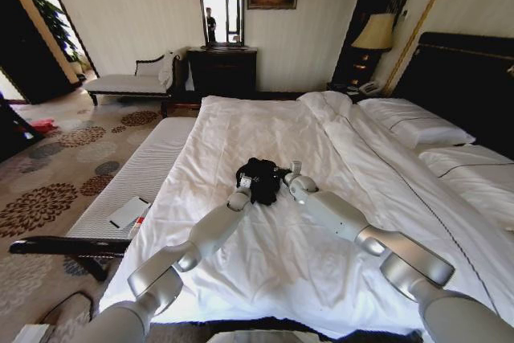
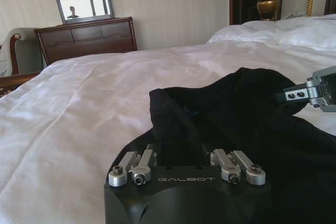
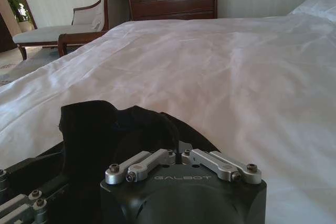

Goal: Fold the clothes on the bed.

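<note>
Where black T-shirt (image 1: 259, 179) bunches mid-bed (image 1: 241, 130): left end effector (image 1: 243, 194) closes on its 7 o'clock edge, right end effector (image 1: 291, 180) grips 3 o'clock edge.

1. Head view: high, looking forward and down over the bed (image 1: 265, 263); both arms enter from the frame's lower corners.
2. Left wrist view: low, close behind the black T-shirt (image 2: 247, 124), facing the dresser (image 2: 86, 38).
3. Right wrist view: equally low; it shares shirt, duvet and dresser.

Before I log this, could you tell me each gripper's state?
Left gripper: closing on the black T-shirt.
Right gripper: shut on the same T-shirt.
</note>
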Available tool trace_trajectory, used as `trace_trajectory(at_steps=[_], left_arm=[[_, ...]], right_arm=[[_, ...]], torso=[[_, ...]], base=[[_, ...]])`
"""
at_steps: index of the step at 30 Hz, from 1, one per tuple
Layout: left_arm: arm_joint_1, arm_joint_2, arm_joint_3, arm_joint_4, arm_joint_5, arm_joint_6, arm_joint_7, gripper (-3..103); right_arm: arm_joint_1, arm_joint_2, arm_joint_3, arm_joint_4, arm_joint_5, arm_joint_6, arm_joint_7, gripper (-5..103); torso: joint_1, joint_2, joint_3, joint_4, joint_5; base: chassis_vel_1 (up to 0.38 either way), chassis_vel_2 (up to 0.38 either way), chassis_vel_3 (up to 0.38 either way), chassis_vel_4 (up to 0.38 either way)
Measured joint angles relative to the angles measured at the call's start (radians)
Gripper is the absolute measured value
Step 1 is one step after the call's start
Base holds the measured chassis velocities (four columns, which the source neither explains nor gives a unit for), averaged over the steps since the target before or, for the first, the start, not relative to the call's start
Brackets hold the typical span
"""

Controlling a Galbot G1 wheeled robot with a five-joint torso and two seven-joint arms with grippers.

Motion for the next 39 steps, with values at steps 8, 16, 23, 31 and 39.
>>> trace_trajectory(at_steps=[8,16,23,31,39], left_arm=[[0.006,0.008,-0.008,-0.004,-0.004,-0.009,0.000,14],[0.005,0.023,-0.012,-0.025,-0.011,-0.012,-0.003,0],[0.006,0.075,0.002,-0.095,-0.035,0.003,-0.012,0],[0.014,0.221,0.022,-0.263,-0.083,0.039,-0.039,0],[0.046,0.383,-0.004,-0.522,-0.129,0.076,-0.077,0]], right_arm=[[0.003,0.008,-0.006,0.000,0.000,0.000,0.001,0],[0.004,0.003,-0.007,0.007,0.000,0.000,0.003,0],[0.004,-0.005,-0.008,0.022,-0.001,0.000,0.011,0],[-0.006,-0.050,0.012,0.122,-0.004,0.000,0.030,0],[-0.081,-0.156,0.089,0.312,-0.054,0.020,0.037,0]], torso=[[0.000,0.000,0.000,0.0001,0.0000],[0.000,0.000,0.000,-0.0003,-0.0001],[0.000,0.000,0.000,0.0000,-0.0001],[0.000,0.000,0.000,0.0000,-0.0002],[0.000,0.000,0.000,-0.0004,0.0000]], base=[[0.000,0.000,0.000,0.000],[0.000,0.000,0.000,0.000],[0.000,0.000,0.000,0.000],[0.000,0.000,0.000,0.000],[0.000,0.000,0.000,0.000]])
